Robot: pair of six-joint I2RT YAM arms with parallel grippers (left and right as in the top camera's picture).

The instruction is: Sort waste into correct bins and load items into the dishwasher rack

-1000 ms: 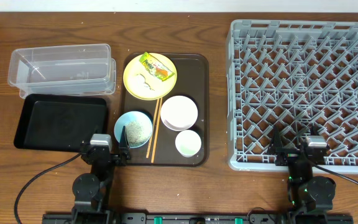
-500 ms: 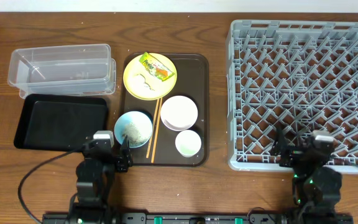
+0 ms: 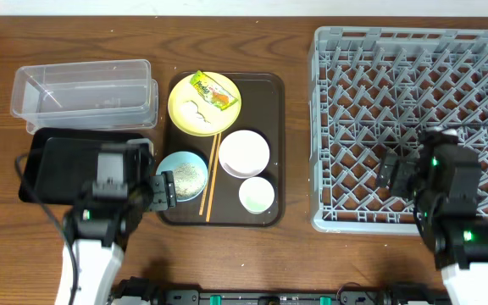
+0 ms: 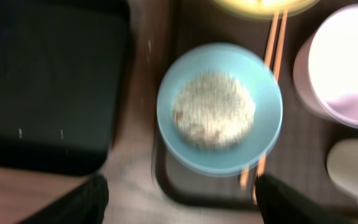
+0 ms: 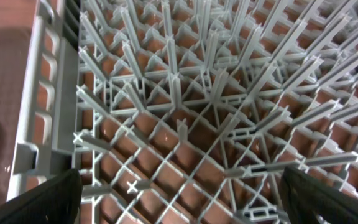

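Counting one rack (image 3: 322,127) right; one clear tub (image 3: 83,93), one black tray (image 3: 58,165) left; one plate (image 3: 189,110), two bowls (image 3: 244,152), one cup (image 3: 257,195), seemingly two chopsticks (image 3: 211,178), one wrapper (image 3: 213,91) centre; left jaws hover, gaping empty, above blue bowl (image 4: 266,106); right jaws likewise above rack.

My left arm (image 3: 91,241) sits lower left in the overhead frame, with the left gripper (image 3: 165,188) at mid-left, angled down, jaws wide apart. My right arm (image 3: 460,241) sits lower right, and the right gripper (image 3: 394,173) is likewise spread. In both wrist views, dark fingertips (image 4: 87,200) sit in the bottom corners.
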